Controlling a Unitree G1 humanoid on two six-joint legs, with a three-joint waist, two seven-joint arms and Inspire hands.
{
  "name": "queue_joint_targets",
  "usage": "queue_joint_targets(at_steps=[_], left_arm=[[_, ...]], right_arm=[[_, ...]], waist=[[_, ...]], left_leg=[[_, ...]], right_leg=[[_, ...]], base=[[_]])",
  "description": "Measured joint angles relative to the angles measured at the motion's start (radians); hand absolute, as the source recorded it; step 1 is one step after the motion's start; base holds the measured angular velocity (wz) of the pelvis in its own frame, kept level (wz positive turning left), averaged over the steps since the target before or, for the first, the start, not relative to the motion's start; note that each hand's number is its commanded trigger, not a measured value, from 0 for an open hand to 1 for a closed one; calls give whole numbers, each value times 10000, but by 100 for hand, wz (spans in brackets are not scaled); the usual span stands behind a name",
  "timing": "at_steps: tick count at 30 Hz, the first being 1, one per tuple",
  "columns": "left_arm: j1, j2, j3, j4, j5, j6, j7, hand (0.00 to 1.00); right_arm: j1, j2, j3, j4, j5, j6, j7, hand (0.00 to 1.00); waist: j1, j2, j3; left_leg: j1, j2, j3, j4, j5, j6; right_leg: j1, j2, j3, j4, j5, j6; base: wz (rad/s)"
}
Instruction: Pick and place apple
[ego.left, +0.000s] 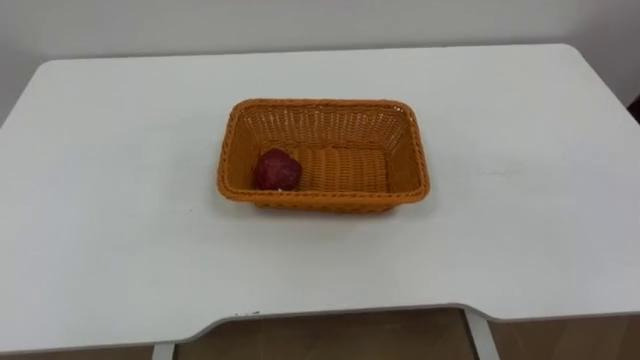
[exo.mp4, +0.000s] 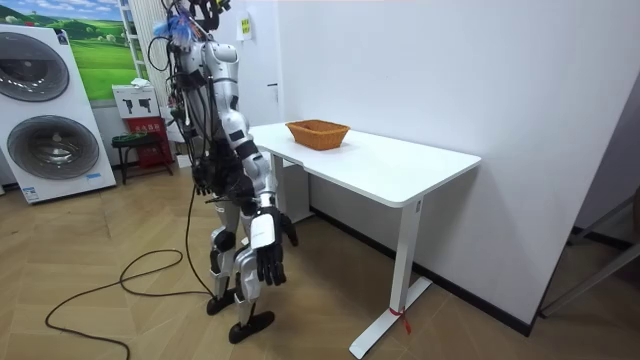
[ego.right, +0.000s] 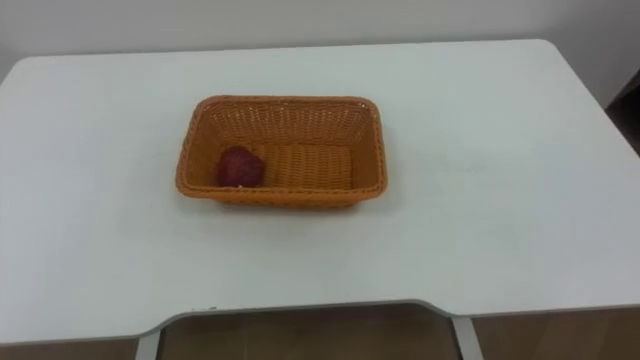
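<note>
Room view shows you standing at the white table (ego.left: 120, 210), both arms hanging low. Your right hand (exo.mp4: 270, 258), at lower centre, has loose, relaxed fingers and holds nothing. I cannot tell the state of your left hand (exo.mp4: 203, 180), just left of centre. The apple (ego.left: 277, 170) lies inside the orange basket (ego.left: 405, 150), at its left end, close against the wall, in mid frame of the eye views. If the pick comes next, lift the left hand, descend from above over the rim, and close round the apple without dragging the light basket.
</note>
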Motion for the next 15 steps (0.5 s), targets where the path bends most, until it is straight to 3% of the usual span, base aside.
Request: queue_joint_targets(at_steps=[6,9,15], left_arm=[[-4,-201,-84,427,148,315,-34,0],[-32,-241,-202,434,143,582,-29,0],[-520,-332,-876,631,140,634,-15,0]], right_arm=[[-16,107,1752,1101,-1115,477,2049,0],[21,157,2490,1154,-2163,669,2635,0],[-119,246,3730,1142,-3524,660,3235,0]], waist=[[241,77,42],[319,76,45],[494,228,59]], left_leg=[[329,-6,-62,-50,-38,35],[335,-12,-64,-78,-38,36],[324,-7,-61,-147,-38,34]], right_leg=[[281,-28,-79,-178,18,39],[322,-27,-99,-185,17,42],[317,-8,-114,-198,18,42]], base=[[1],[2],[0]])
